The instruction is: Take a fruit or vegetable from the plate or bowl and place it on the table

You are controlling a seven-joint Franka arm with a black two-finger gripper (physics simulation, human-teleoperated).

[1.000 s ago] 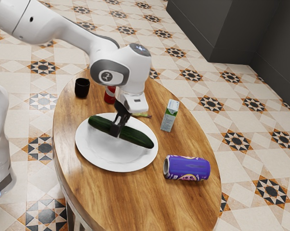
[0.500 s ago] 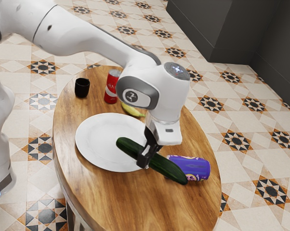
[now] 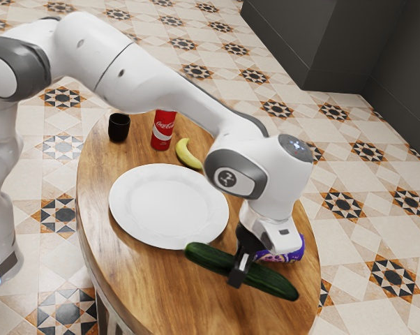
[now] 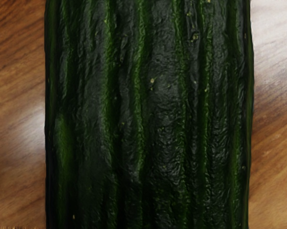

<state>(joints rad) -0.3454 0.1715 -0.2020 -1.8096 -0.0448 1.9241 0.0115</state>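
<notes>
The lot comprises one wooden table [image 3: 154,286], one plate [image 3: 169,206], one cucumber [image 3: 211,258], one banana [image 3: 187,153], one cup [image 3: 118,128], one red can [image 3: 163,132] and one purple can [image 3: 294,250], the cans numbering two.

From beside the arm [image 3: 154,80], the exterior view looks down aslant, well back from the tool [image 3: 239,273]; the wrist view faces, close up, the cucumber [image 4: 148,114] and surface [image 4: 277,157] both share.
</notes>
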